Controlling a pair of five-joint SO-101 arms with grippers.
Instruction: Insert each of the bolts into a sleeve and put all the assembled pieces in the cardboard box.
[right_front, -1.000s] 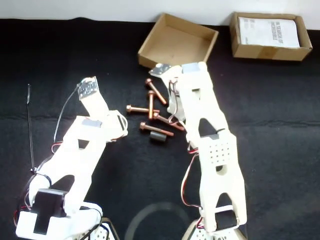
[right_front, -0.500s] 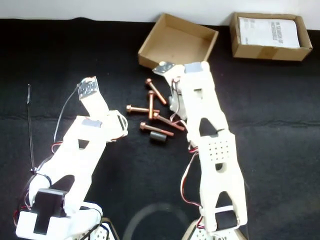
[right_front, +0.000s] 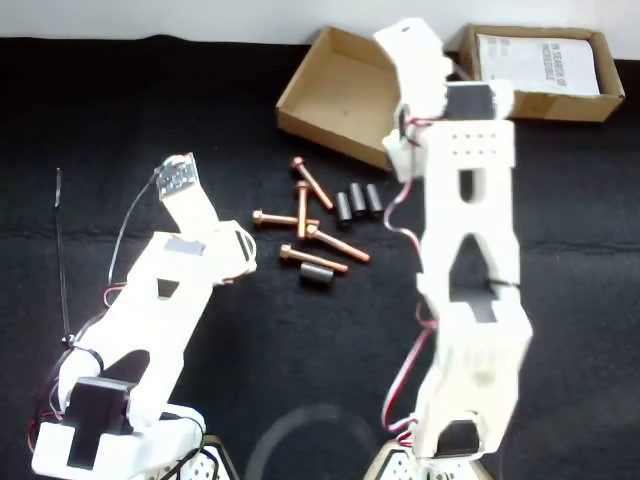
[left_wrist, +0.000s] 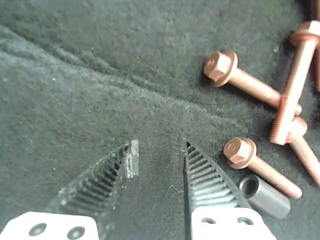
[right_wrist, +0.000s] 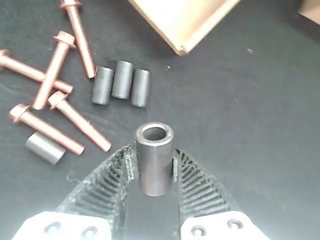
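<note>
Several copper bolts (right_front: 302, 215) lie in a loose pile on the black cloth. Three dark sleeves (right_front: 358, 200) lie side by side just right of them, and one more sleeve (right_front: 316, 272) lies alone below the pile. My right gripper (right_wrist: 154, 156) is raised above the cloth and is shut on a further sleeve (right_wrist: 155, 160), held upright with its bore showing. The right arm (right_front: 465, 150) stands near the open cardboard box (right_front: 300, 100). My left gripper (left_wrist: 157, 160) hangs open over bare cloth, left of a bolt (left_wrist: 260, 167) and the lone sleeve (left_wrist: 265, 195).
A second cardboard box (right_front: 480, 100) with a printed sheet inside stands at the back right. A thin black cable tie (right_front: 60, 250) lies at the far left. The cloth to the right of the right arm is free.
The right arm has risen from the pile and swung back toward the box with a sleeve in its gripper, uncovering the three sleeves. The left arm has not moved.
</note>
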